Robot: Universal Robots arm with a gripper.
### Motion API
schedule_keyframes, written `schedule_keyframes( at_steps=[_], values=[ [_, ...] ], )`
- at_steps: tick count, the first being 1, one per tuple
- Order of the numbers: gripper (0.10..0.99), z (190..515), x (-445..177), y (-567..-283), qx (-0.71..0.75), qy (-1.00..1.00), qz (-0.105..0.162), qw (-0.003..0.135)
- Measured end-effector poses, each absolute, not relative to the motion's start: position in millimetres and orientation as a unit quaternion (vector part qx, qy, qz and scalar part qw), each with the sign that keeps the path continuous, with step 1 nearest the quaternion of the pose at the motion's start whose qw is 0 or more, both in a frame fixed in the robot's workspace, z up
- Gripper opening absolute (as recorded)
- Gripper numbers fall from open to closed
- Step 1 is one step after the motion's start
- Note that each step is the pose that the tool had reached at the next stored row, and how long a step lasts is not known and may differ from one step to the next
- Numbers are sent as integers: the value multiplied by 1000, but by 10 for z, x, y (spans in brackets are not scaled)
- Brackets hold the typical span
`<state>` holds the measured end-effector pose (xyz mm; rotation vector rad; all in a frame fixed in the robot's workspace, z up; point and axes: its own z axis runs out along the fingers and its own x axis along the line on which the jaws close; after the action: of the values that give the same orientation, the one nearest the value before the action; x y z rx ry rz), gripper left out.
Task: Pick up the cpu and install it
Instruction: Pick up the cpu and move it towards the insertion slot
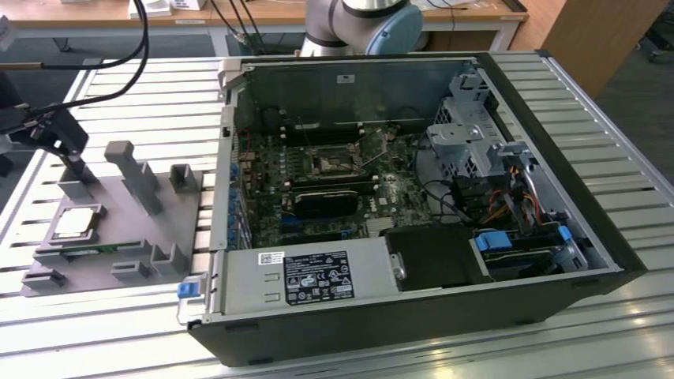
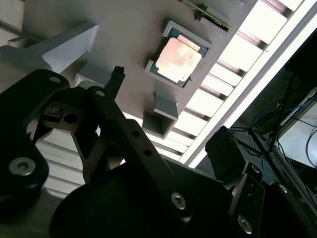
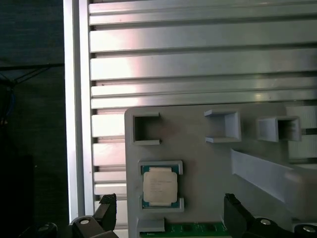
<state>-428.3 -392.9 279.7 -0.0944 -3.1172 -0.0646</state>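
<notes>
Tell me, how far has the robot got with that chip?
Nothing looks done yet: the cpu lies in its pocket on the grey tray, outside the computer case. In hand: the jaws hang open above it, not gripping it. Left: both the pick-up and the install.

cpu (image 1: 77,223) in fixture (image 1: 125,227) pocket, seemingly flat

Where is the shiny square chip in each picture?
Exterior view: the small shiny silver square cpu sits at that view's left.
First wrist view: cpu in a square pocket.
Second wrist view: cpu in the same pocket.
Shared landmark: the grey plastic holder plate underneath it.
</notes>
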Motion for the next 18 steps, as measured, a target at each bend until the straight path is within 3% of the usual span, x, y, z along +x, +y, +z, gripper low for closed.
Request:
schedule_keyframes(
  at_steps=[18],
  values=[
    [937, 2665, -4283, -3930, -30, -999, -21, 11]
  ],
)
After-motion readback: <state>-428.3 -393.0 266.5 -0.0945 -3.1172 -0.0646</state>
